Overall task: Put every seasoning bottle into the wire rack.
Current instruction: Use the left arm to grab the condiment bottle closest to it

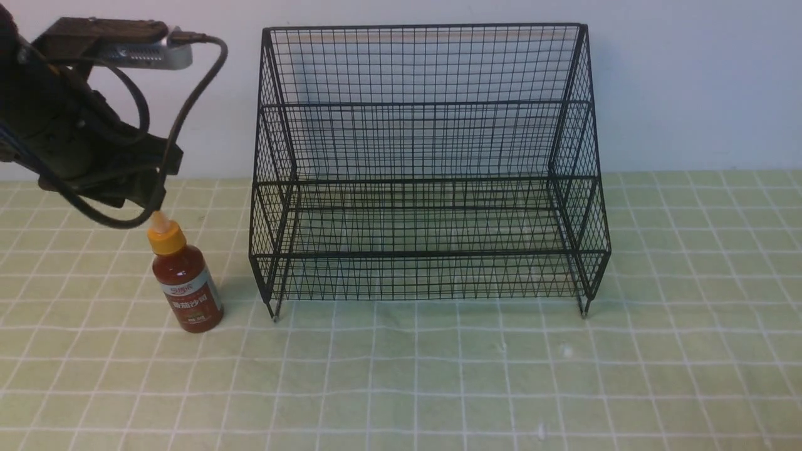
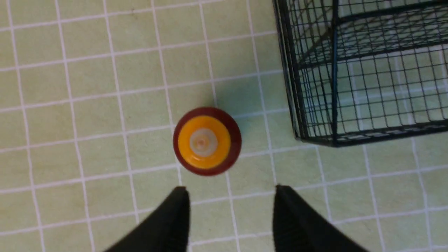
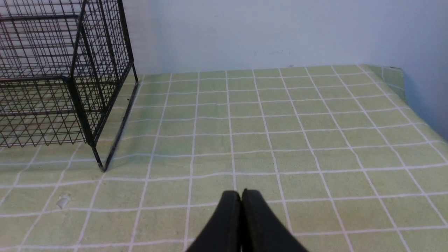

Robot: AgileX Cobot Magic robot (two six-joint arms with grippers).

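Status: nothing placed yet. Both tiers of the wire rack (image 1: 426, 253) show bare mesh. The one seasoning bottle (image 1: 186, 282) in view stands upright on the checked cloth (image 1: 438, 376), just beside the rack's left front leg w/o touching it. Remaining, by my est.: descend, grasp, lift, carry over the front rail, set down on a tier, release. That is the whole sequence bar the approach.

Left gripper (image 2: 230, 189):
- My fingers (image 2: 171, 217) are spread. From the wrist cam the gap looks wider than the bottle body, but the tips are nearer the lens; the real gap is narrower than the body.
- They hold nothing.
- Wrist cam shows the cap end-on, so I am looking approx. straight down on it. The bottle sits ahead of the tips, not between them.
- Front cam puts me directly above the cap, nozzle tip meeting my lower edge. Contact vs. mere overlap: cannot tell.
- Judgement: a small shift to centre the bottle in the gap is needed before closing.

Right gripper (image 3: 240, 193):
- Fingers pressed together, empty.
- Pos.: low over the cloth on the rack's right side, well apart from the bottle.
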